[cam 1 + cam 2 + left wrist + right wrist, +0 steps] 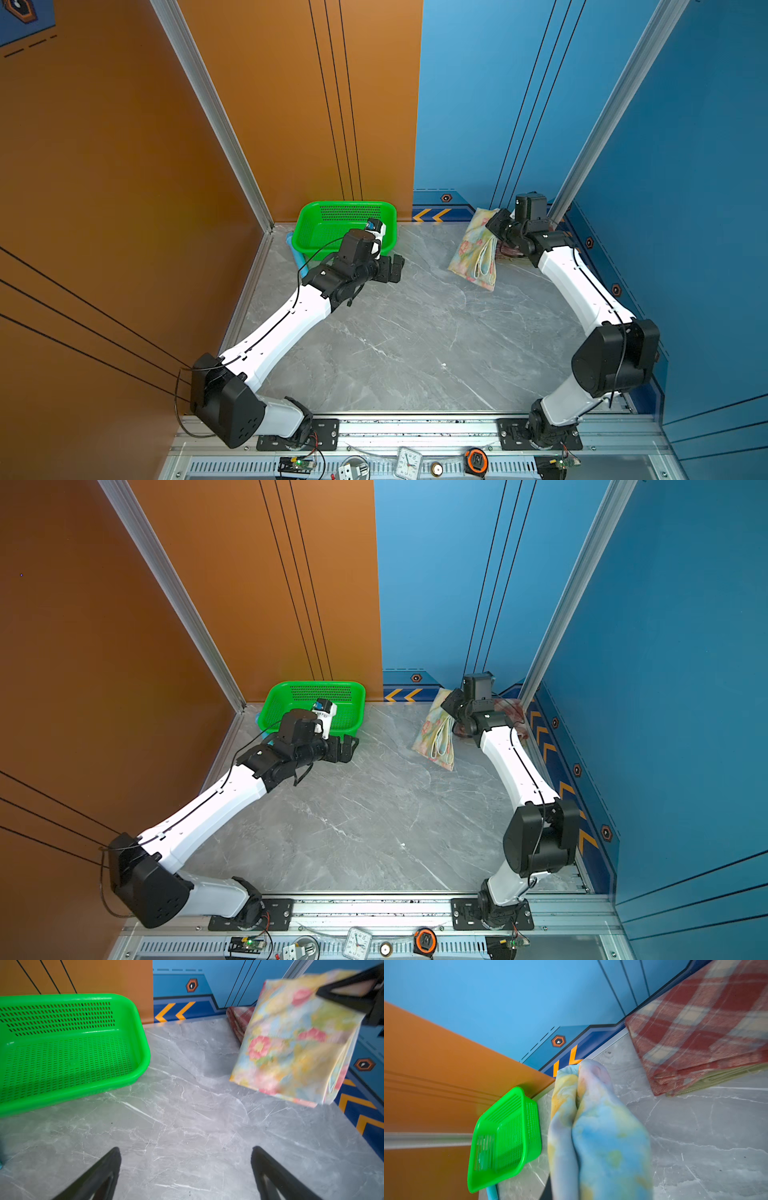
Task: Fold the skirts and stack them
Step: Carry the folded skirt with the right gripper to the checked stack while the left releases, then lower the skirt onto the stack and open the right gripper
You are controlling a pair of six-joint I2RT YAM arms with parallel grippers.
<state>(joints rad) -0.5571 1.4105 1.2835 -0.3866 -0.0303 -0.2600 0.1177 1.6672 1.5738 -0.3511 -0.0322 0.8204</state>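
A folded pale floral skirt (473,253) (434,737) hangs at the back right, with my right gripper (496,226) (451,706) shut on its upper edge. The left wrist view shows the floral skirt (295,1043) lifted off the table. In the right wrist view it (602,1136) hides the jaws. Behind it lies the folded plaid skirt (706,1022) (236,1018) (509,251), with an olive-green skirt edge (726,1076) under it. My left gripper (390,268) (349,748) (186,1150) stands open over bare table by the basket's front corner, holding nothing.
A green mesh basket (332,220) (291,696) (133,1014) (508,1136) sits empty at the back left, with a light-blue tube (297,257) beside it. Walls close in the back and both sides. A clock (409,463) and tape measure (477,460) lie on the front rail.
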